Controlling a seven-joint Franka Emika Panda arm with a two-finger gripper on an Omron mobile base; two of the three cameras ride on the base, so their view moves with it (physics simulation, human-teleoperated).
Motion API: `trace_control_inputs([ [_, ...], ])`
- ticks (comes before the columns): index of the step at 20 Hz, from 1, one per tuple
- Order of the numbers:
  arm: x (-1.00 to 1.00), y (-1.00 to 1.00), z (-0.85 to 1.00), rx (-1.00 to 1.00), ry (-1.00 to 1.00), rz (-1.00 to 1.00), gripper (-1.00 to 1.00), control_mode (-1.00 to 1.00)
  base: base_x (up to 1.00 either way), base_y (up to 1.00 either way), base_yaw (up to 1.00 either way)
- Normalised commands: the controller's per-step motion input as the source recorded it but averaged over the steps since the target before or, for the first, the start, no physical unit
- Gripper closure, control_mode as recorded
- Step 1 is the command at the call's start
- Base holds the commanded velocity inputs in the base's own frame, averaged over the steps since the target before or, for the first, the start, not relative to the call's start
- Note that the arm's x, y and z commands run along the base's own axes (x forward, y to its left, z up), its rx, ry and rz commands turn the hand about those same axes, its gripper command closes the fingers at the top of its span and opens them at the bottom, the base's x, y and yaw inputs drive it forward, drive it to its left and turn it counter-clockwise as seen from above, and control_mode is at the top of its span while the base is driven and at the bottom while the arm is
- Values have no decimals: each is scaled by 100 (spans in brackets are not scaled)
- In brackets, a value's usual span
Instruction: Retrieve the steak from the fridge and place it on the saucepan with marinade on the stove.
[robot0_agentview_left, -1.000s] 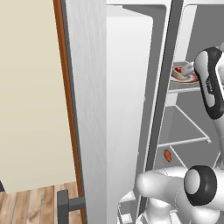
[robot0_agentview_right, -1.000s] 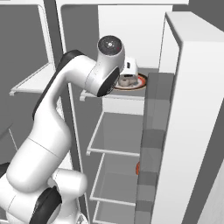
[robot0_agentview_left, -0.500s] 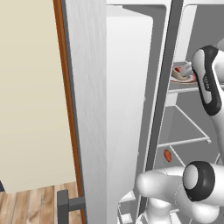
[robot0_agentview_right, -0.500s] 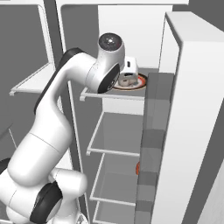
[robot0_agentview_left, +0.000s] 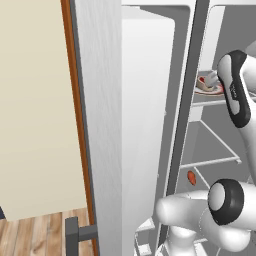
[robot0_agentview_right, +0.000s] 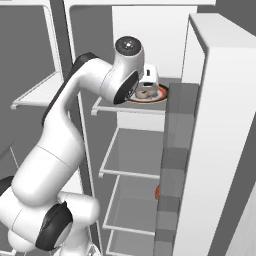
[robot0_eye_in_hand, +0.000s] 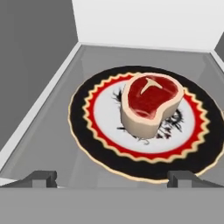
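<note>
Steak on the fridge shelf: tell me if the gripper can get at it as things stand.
Probably yes. The steak sits exposed on its plate, the fridge stands open, and the open gripper faces it with nothing between.

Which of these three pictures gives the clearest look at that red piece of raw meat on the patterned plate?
The hand view: the red steak with its pale rim sits unobstructed on the black-and-red plate. The left base view shows a small far-off glimpse; in the right base view the arm mostly hides it.

The steak (robot0_eye_in_hand: 150, 105) sat in the middle of a plate (robot0_eye_in_hand: 96, 131) on an upper shelf (robot0_eye_in_hand: 52, 131) inside the open fridge (robot0_agentview_right: 220, 150). The pincer (robot0_eye_in_hand: 111, 179) hung just before the plate, fingers apart, with further shelves below.
</note>
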Motion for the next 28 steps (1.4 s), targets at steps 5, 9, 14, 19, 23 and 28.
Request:
trace_control_inputs([
  [5,8,0,-24,0,0,0,-100,-100,0,0,0],
  [9,9,0,-20,0,0,0,-100,-100,0,0,0],
  [14,12,-3,-1,0,0,0,-100,-100,0,0,0],
  [19,15,-6,0,0,1,0,-100,-100,0,0,0],
  [23,14,-8,0,0,2,0,-100,-100,0,0,0],
  [28,14,-8,0,0,1,0,-100,-100,0,0,0],
])
